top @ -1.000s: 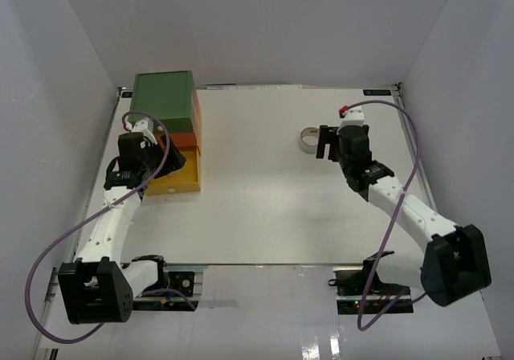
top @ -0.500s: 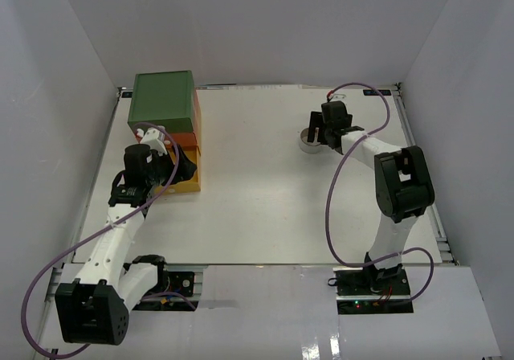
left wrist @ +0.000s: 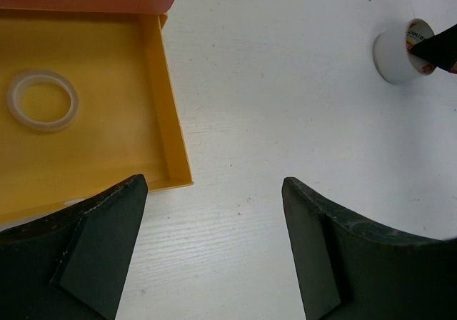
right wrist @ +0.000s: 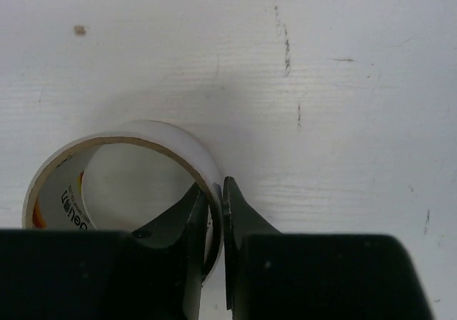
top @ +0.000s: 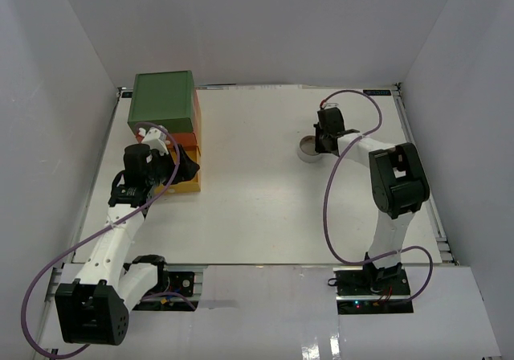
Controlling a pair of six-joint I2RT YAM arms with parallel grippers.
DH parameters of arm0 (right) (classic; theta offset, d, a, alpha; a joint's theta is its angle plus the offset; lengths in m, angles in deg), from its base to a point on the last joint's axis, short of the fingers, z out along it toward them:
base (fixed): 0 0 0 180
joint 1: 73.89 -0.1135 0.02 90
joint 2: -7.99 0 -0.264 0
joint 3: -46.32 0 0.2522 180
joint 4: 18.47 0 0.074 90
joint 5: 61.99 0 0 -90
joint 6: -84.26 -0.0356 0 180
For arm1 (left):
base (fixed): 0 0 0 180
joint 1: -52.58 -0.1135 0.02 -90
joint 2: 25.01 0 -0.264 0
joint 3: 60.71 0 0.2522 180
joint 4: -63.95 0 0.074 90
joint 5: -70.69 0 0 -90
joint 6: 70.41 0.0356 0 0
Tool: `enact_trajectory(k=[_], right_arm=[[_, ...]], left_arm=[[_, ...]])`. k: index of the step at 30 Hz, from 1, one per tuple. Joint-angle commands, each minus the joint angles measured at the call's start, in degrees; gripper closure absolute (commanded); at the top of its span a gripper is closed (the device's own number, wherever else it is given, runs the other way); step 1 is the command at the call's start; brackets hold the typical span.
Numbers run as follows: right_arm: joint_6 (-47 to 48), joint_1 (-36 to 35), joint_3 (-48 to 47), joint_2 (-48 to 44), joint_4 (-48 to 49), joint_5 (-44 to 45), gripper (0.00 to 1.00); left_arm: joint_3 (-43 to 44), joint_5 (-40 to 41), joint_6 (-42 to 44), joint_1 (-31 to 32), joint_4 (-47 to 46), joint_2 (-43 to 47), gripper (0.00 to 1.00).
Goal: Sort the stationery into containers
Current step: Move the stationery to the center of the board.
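R gripper (right wrist: 216, 216) pinches the tape roll (right wrist: 168, 136) wall, 1 finger inside; L gripper (left wrist: 214, 248) hangs wide by the yellow drawer (left wrist: 177, 141). Next: lift, carry across w/o slipping.

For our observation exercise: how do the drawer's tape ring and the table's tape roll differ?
The tape ring lies untouched in the yellow drawer; the tape roll is on the table, pinched by the right gripper. The ring is clear and low, the roll white and taller. Both are round.
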Motion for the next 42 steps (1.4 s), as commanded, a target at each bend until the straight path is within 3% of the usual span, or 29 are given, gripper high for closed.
enact_trajectory(k=[1,4,13,21,26,30,38,42], right_arm=[[2.8,-3.6,2.7,-6.0,0.9,-1.9,0.90],[4.8,-7.3,4.7,-8.6,0.7,-2.3,0.90],[8.3,-28.7,6.8,-12.2,-0.7,-4.7,0.87],[10.1,-35.5,4.6,-7.8,-1.1,-6.2,0.79],[10.5,-36.2,5.1,-8.5,-0.5,-7.7,0.56],[10.7,-36.2,6.1,-11.1,-0.7,-7.1,0.46],[9.5,-32.3,17.0,-30.1,-1.2,0.4,0.11],[6.9,-25.0,23.9,-41.5,-3.1,4.0,0.02]], left_arm=[[0.1,-2.2,0.7,0.3,-1.6,0.9,0.13],[-0.1,-3.6,0.8,0.4,-1.9,0.9,0.12],[-0.6,-5.4,1.2,0.9,-3.1,1.1,0.12],[-0.6,-3.2,2.4,6.0,-2.5,2.0,0.12],[0.2,-0.4,2.3,11.3,-1.1,1.6,0.11],[0.7,1.1,0.8,15.0,-0.8,0.9,0.12],[3.7,11.7,-0.3,29.9,-0.1,-4.1,0.12],[6.0,16.8,0.1,38.0,0.0,-11.6,0.12]])
